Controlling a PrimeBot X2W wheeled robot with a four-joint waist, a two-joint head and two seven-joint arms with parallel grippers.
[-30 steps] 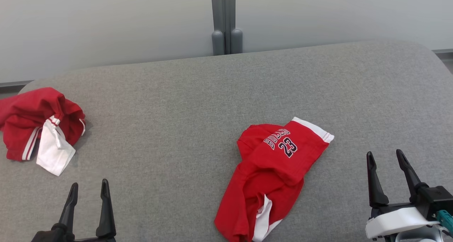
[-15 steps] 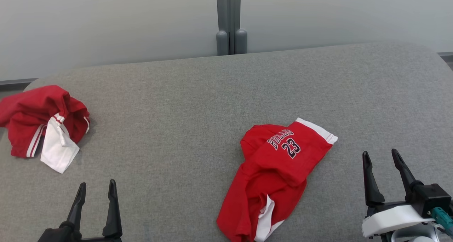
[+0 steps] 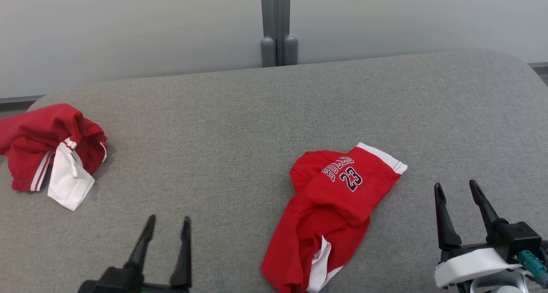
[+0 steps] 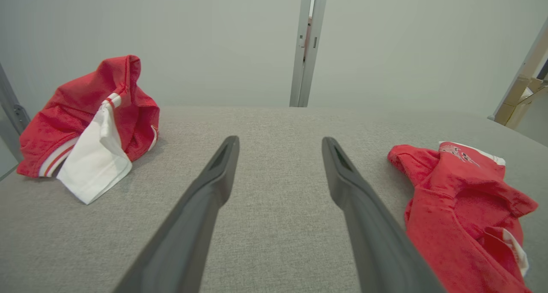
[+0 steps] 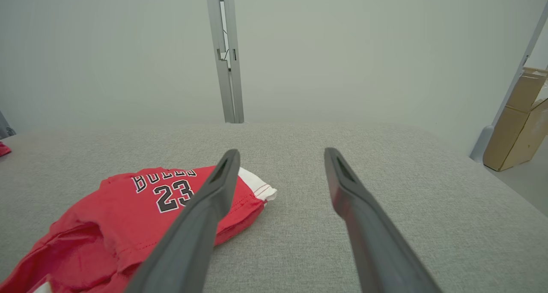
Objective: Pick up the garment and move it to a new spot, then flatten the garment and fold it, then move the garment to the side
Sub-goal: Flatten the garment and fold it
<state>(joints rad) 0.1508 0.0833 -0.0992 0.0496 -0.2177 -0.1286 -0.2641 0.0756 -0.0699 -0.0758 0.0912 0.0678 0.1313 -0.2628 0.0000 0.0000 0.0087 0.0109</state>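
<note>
Since the earlier frame, our left pincer (image 3: 168, 219) has travelled across the counter (image 3: 222, 126) toward the numbered garment (image 3: 329, 207); its outline is blurred. We record its two fingers spread wide with nothing between them, standing apart from that garment on its left. The numbered garment, red with white trim and marked 23, lies crumpled and unfolded on the grey counter. Our right pincer (image 3: 454, 184) sits near the garment's right side, not touching it, fingers likewise wide apart and empty. A second red-and-white garment (image 3: 43, 143) lies bundled well to the left of the numbered garment, at the counter's edge.
</note>
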